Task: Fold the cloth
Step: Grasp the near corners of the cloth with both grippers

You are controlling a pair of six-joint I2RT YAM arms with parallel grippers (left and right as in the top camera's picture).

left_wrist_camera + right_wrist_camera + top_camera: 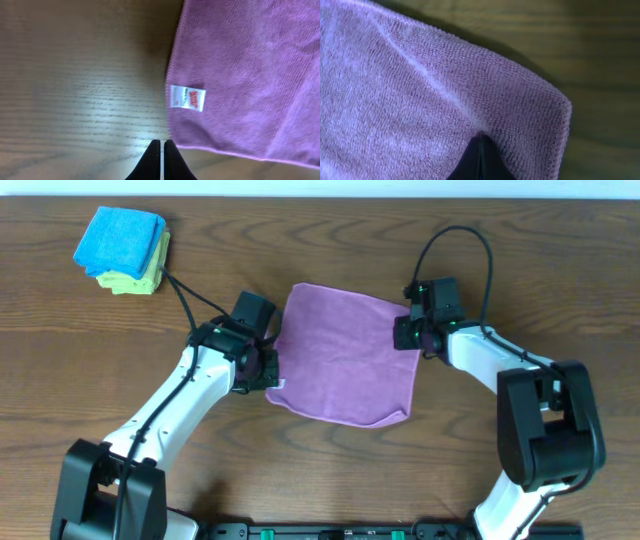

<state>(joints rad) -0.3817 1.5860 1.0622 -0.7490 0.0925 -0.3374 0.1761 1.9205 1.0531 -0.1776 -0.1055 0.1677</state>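
The purple cloth lies spread flat on the wooden table, with a small curl at its near right corner. My left gripper is at the cloth's left edge. In the left wrist view its fingers are shut and hover over the bare wood just beside the cloth, near its corner and its white tag. My right gripper is at the cloth's far right corner. In the right wrist view its fingers are shut on the cloth, and a crease runs out from the tips.
A bright blue folded cloth lies on a yellow-green folded cloth at the far left of the table. Bare wood surrounds the purple cloth.
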